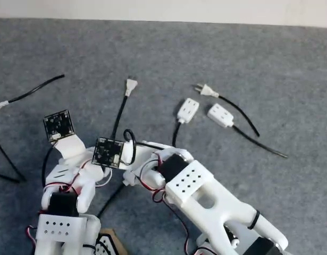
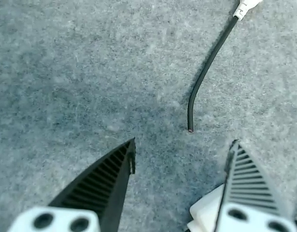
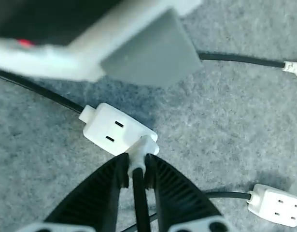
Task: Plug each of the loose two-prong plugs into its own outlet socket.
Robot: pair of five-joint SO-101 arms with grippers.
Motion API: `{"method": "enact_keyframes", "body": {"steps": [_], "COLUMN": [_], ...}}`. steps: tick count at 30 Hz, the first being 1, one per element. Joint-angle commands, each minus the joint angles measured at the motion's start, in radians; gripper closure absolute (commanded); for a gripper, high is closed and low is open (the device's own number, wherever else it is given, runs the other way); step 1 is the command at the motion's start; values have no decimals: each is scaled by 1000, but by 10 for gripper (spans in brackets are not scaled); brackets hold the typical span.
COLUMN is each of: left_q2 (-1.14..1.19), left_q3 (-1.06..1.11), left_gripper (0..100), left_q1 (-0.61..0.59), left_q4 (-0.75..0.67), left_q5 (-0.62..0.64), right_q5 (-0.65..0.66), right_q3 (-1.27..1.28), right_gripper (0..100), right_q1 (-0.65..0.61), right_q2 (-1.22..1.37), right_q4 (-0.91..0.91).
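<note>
The left hand (image 2: 183,141) hangs spread over the grey tabletop (image 2: 66,72). The right hand (image 3: 137,162) pinches a white plug (image 3: 141,146) touching the edge of a socket (image 3: 112,129). Its prongs, hidden here, could miss and shove the light socket aside. The plug is small and black-corded; the socket's 2 facing slots sit empty.

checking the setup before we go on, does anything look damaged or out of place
Yes: the black cord from the plug ahead of the open left gripper stops in a bare cut end on the carpet, joined to nothing. Otherwise nothing stands out.
</note>
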Motion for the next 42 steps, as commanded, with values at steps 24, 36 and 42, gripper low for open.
{"method": "enact_keyframes", "body": {"steps": [24,36,42], "left_q2": [5,5,5], "left_q3": [-185,-176,-137], "left_gripper": [691,691,691], "left_q1": [-259,-254,-252], "left_q4": [0,-3,-5], "left_q5": [77,77,77], "right_q5": [-51,-166,-288], "right_q3": [-4,-22,-12], "right_gripper": [994,994,994], "right_q1": [62,156,177], "right_q2": [326,239,-101], "right_q4": [-185,-156,-73]}}
